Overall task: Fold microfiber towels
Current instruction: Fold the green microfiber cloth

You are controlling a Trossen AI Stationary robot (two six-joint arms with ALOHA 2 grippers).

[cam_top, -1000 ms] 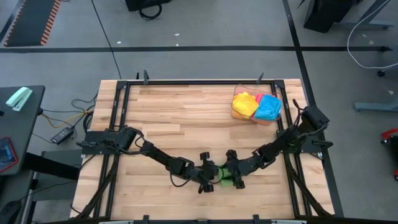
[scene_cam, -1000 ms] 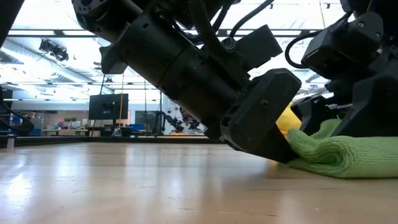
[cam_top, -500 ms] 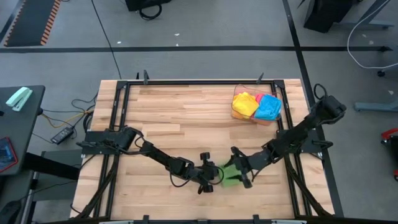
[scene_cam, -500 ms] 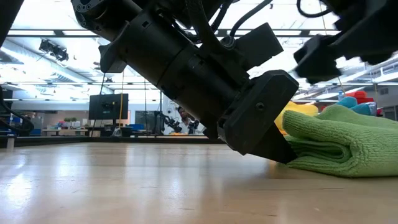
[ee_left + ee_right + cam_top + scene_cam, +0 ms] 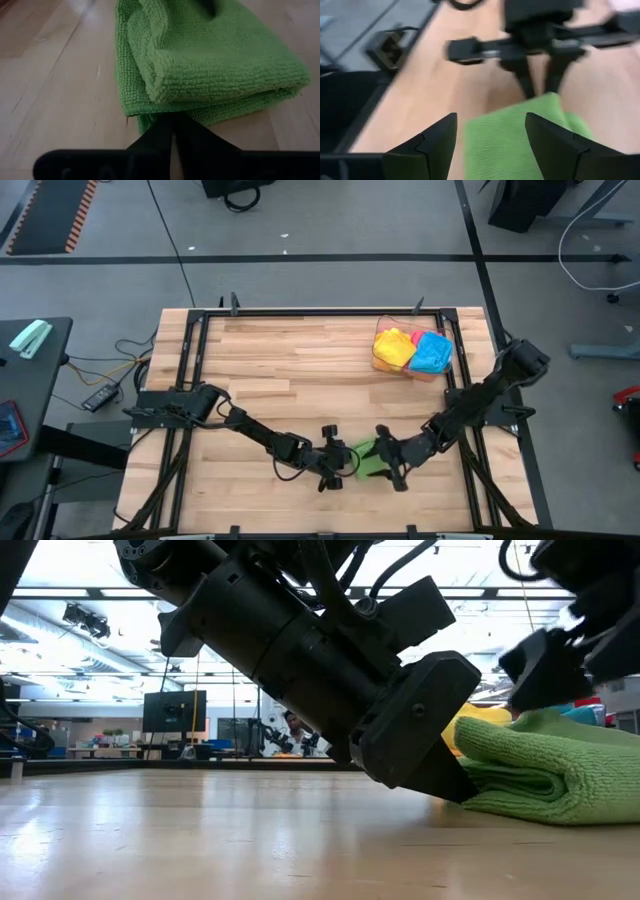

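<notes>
A green microfiber towel [image 5: 366,461] lies folded in several layers on the wooden table near its front edge, and shows thick and rounded in the low view [image 5: 540,775]. My left gripper [image 5: 348,465] stands at the towel's left edge, slanting down to the table, shut on that edge. My right gripper [image 5: 392,470] hovers open just right of and above the towel [image 5: 520,135], touching nothing. More towels, yellow, blue and pink, sit in a clear bin [image 5: 412,352] at the far right. My left gripper pinches the edge of the towel's lowest layers [image 5: 146,121] between its shut fingertips, at the towel's left side. The fingers slant down from the table's left. The towel lies flat on the table, and its folded upper layers [image 5: 210,65] rest beyond the fingertips.
A black metal frame [image 5: 200,315] runs around the table's rim. Bare wood lies across the table's left and middle. Cables and a small device [image 5: 100,395] lie on the floor at the left.
My right gripper has risen off the green towel and drawn back toward the table's right edge, staying open. The towel's folded upper layers, pressed low under it before, now stand higher. The towel has kept its place.
</notes>
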